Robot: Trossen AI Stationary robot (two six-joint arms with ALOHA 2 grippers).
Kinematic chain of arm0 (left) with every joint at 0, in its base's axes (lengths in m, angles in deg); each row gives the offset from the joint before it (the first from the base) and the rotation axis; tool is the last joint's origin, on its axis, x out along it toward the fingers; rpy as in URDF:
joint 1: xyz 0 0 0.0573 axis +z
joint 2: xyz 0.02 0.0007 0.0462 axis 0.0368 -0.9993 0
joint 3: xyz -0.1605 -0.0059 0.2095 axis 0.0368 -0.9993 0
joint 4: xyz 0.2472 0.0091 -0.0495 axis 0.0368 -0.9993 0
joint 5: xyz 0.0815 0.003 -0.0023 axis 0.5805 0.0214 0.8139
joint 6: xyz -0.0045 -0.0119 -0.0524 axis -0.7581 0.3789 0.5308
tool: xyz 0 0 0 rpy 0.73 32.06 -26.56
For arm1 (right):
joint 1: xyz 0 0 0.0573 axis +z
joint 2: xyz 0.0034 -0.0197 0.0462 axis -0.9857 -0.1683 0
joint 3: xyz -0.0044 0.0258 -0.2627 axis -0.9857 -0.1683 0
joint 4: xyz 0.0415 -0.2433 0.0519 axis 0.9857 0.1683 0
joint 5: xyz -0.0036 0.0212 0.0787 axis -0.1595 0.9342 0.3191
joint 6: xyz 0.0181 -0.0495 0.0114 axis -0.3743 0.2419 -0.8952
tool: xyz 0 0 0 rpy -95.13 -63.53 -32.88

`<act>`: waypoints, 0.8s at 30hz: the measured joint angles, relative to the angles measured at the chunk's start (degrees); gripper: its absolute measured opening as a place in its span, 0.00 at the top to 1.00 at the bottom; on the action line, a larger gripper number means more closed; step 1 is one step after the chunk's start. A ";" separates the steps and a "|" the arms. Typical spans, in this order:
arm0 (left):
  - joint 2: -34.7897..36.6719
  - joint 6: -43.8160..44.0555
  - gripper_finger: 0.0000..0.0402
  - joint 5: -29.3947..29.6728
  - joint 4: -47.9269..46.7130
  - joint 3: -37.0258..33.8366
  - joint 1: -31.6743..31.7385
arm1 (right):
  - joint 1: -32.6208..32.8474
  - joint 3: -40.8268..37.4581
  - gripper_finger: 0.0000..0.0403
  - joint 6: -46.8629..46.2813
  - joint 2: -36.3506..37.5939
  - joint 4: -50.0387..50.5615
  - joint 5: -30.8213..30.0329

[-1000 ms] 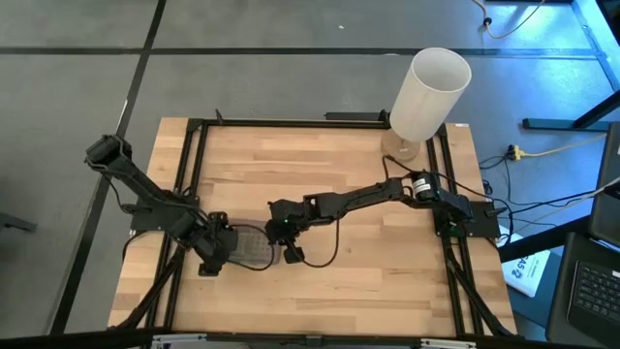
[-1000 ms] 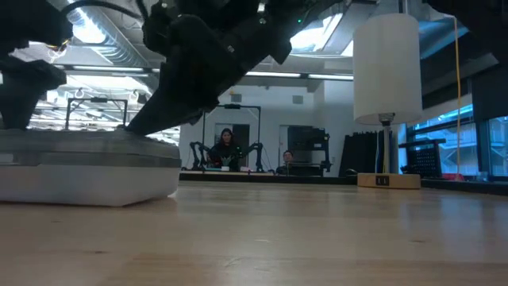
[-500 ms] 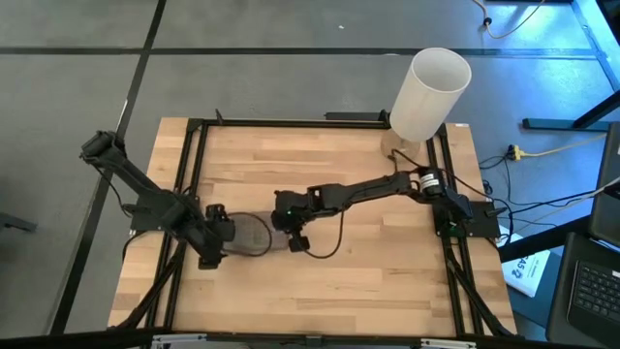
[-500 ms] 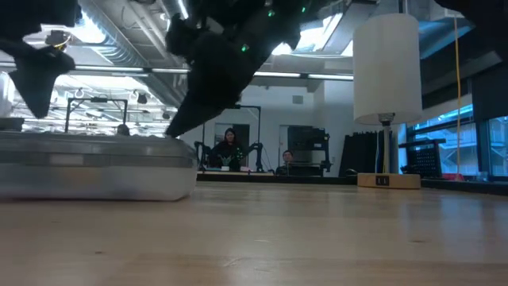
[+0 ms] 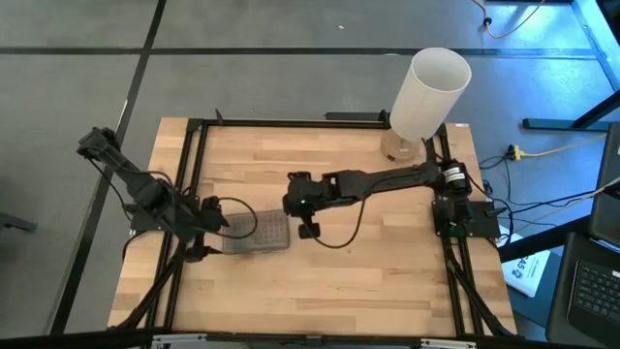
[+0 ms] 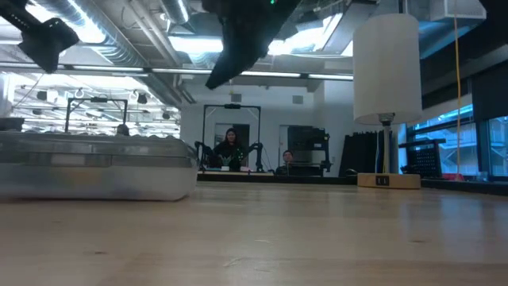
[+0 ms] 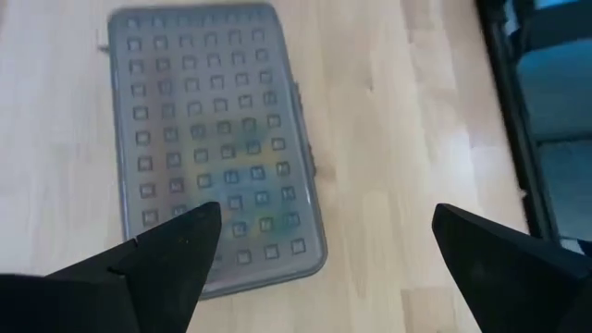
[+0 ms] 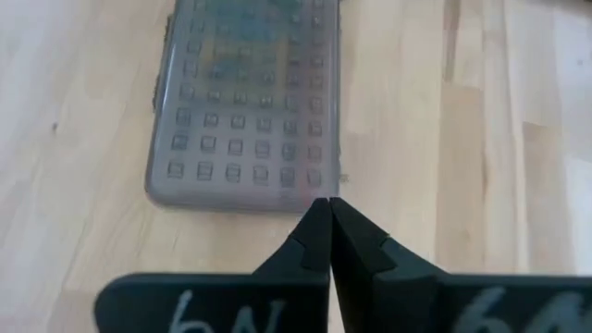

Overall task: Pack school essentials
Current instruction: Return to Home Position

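A clear plastic case with a dimpled grey lid [image 5: 260, 233] lies flat on the wooden table, left of the middle. It also shows in my wrist views, case [image 7: 213, 148] and case [image 8: 245, 102]. The school essentials are hidden; only blurred colours show through the lid. My left gripper [image 5: 208, 227] hangs open above the case's left end, fingers wide apart and tilted down, also seen as gripper [image 7: 324, 268]. My right gripper [image 5: 309, 230] hangs shut above the table just past the case's right end, also seen as gripper [image 8: 330, 231]. Neither touches the case.
A tall white cylinder [image 5: 427, 89] stands on a small wooden base at the table's far right corner. Black frame rails [image 5: 194, 194] run along the table's sides. Bare wood lies near and far of the case. People sit in the room beyond [image 6: 228, 149].
Both grippers have risen off the case. My left gripper has gone almost straight up, staying open. My right gripper has lifted from the lid's right end and gone toward the right, staying shut. The case lies flat, shifted slightly.
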 joint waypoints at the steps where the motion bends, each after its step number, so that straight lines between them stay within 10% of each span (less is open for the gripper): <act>1: 0.78 -0.38 0.03 0.01 0.00 0.00 0.13 | -0.02 -0.01 0.99 0.00 0.71 0.75 -0.05; 12: 10.84 -6.32 0.03 6.18 0.57 0.00 1.51 | -0.28 -3.83 0.99 -1.65 12.37 8.62 0.70; 24: 15.40 -11.18 0.03 13.15 1.82 -0.06 1.51 | -0.28 -43.00 0.99 -7.84 40.34 -24.85 4.22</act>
